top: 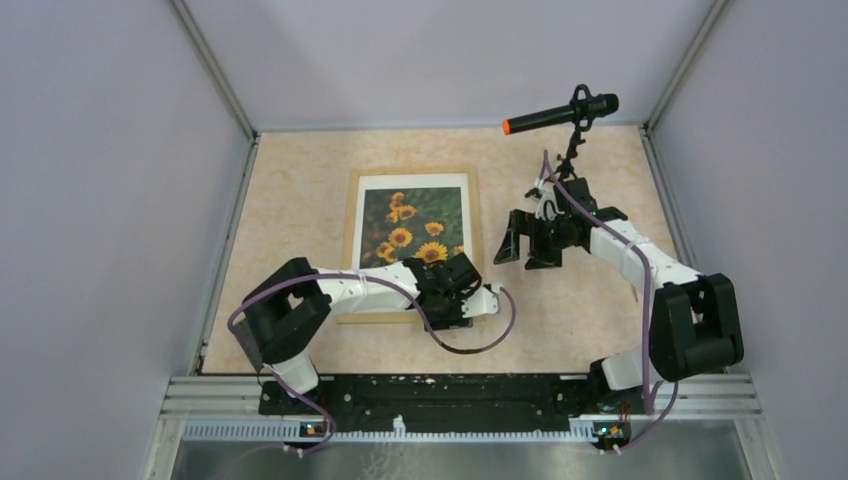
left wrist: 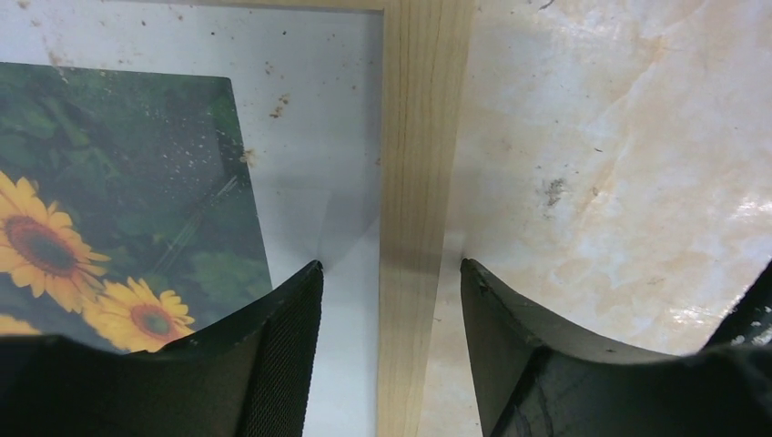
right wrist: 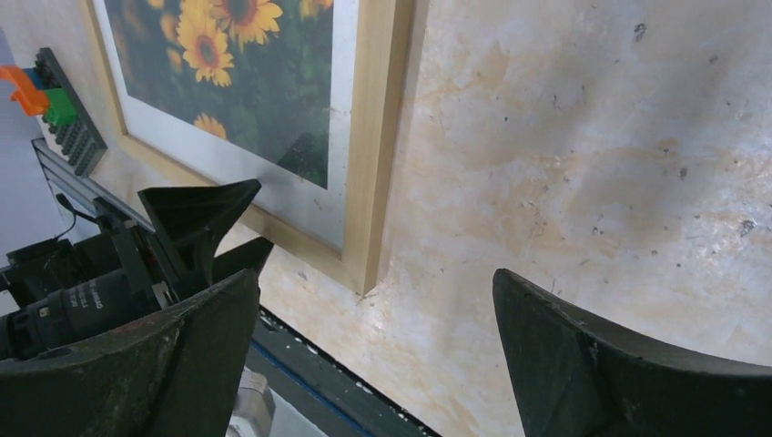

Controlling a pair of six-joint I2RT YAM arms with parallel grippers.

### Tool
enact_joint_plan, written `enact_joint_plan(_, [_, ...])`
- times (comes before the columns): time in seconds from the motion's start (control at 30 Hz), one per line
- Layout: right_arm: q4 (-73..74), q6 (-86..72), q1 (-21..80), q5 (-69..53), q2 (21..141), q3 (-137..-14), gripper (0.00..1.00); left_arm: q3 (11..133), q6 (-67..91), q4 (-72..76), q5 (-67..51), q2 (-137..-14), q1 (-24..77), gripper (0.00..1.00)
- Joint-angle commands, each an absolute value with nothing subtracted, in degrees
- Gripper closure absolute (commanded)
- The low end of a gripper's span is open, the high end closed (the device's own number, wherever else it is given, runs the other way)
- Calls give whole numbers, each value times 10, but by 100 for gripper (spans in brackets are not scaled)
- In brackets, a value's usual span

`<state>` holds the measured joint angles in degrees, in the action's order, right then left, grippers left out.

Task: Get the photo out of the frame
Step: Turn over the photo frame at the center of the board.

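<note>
The frame lies flat at the table's centre, light-wood rails up, with the photo of sunflowers inside it, face up. My left gripper is low over the frame's near rail, close to the near right corner. In the left wrist view it stands open astride that rail: one fingertip is on the photo's white border, the other on the bare table. Neither fingertip touches the rail's sides. My right gripper hangs open and empty right of the frame, above the table.
A black microphone with an orange tip stands on a stalk at the back right. A small dark studded baseplate with orange and green bricks shows at the left of the right wrist view. Metal rails edge the table.
</note>
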<state>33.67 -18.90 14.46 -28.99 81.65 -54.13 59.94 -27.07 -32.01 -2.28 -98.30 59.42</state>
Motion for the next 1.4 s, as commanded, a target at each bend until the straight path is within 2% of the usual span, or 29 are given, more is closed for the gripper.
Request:
enact_joint_plan(0.0, [300, -205, 140, -315, 827, -539, 4, 569, -254, -293, 18, -1029, 609, 40])
enact_joint_plan(0.17, [284, -206, 140, -319, 826, -524, 4, 563, -247, -294, 44, -1044, 631, 55])
enact_joint_plan(0.27, [272, -207, 140, -333, 828, -517, 4, 575, -239, -301, 25, -1029, 632, 73])
enact_joint_plan(0.37, [261, -196, 140, -378, 835, -510, 4, 588, -234, -307, -11, -992, 631, 87])
enact_joint_plan(0.5, [259, -177, 140, -407, 849, -511, 1, 614, -226, -330, -38, -966, 631, 100])
enact_joint_plan(1.0, [197, -178, 140, -563, 940, -498, 1, 674, -233, -391, -51, -908, 630, 100])
enact_joint_plan(1.27, [17, -347, 144, -676, 999, -463, 7, 676, -236, -391, -66, -890, 631, 100])
enact_joint_plan(1.37, [-67, -412, 153, -695, 1007, -442, 13, 671, -238, -386, -81, -879, 631, 100])
